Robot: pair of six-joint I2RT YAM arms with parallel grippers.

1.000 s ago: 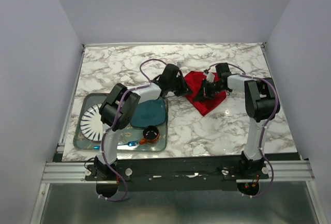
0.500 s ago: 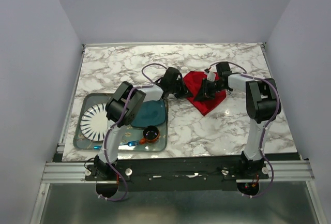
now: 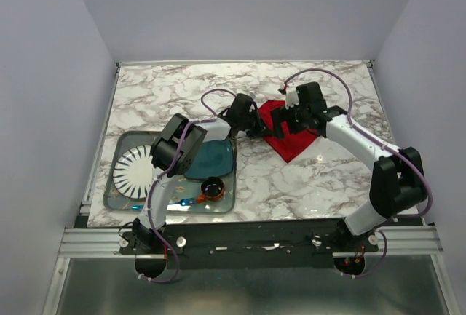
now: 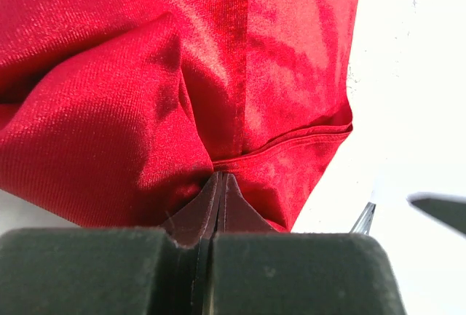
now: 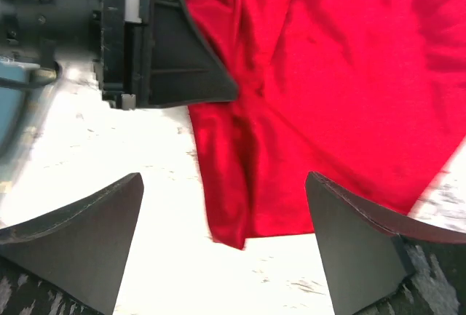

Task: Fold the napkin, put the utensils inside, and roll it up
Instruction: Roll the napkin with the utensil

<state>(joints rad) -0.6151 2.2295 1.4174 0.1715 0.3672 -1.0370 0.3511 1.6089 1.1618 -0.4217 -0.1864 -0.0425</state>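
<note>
The red napkin [image 3: 291, 139] lies bunched on the marble table, right of centre. My left gripper [image 3: 258, 129] is at its left edge, and in the left wrist view the gripper [image 4: 218, 182] is shut, pinching a fold of the napkin [image 4: 145, 97]. My right gripper [image 3: 281, 121] hovers over the cloth's upper left part. In the right wrist view that gripper [image 5: 226, 246] is wide open, with nothing between its fingers and the napkin [image 5: 335, 89] below it. A thin silvery tip [image 4: 364, 218] shows beside the cloth; I cannot tell whether it is the utensils.
At the near left a grey tray [image 3: 111, 193] holds a white striped plate [image 3: 134, 170], a teal plate [image 3: 212, 158], a dark cup [image 3: 212, 186] and a blue plastic utensil [image 3: 183, 201]. Grey walls close in the table on three sides.
My right gripper has opened, let go of the napkin and risen above it, its elbow swinging out to the right. My left gripper has closed fully on the napkin's edge.
</note>
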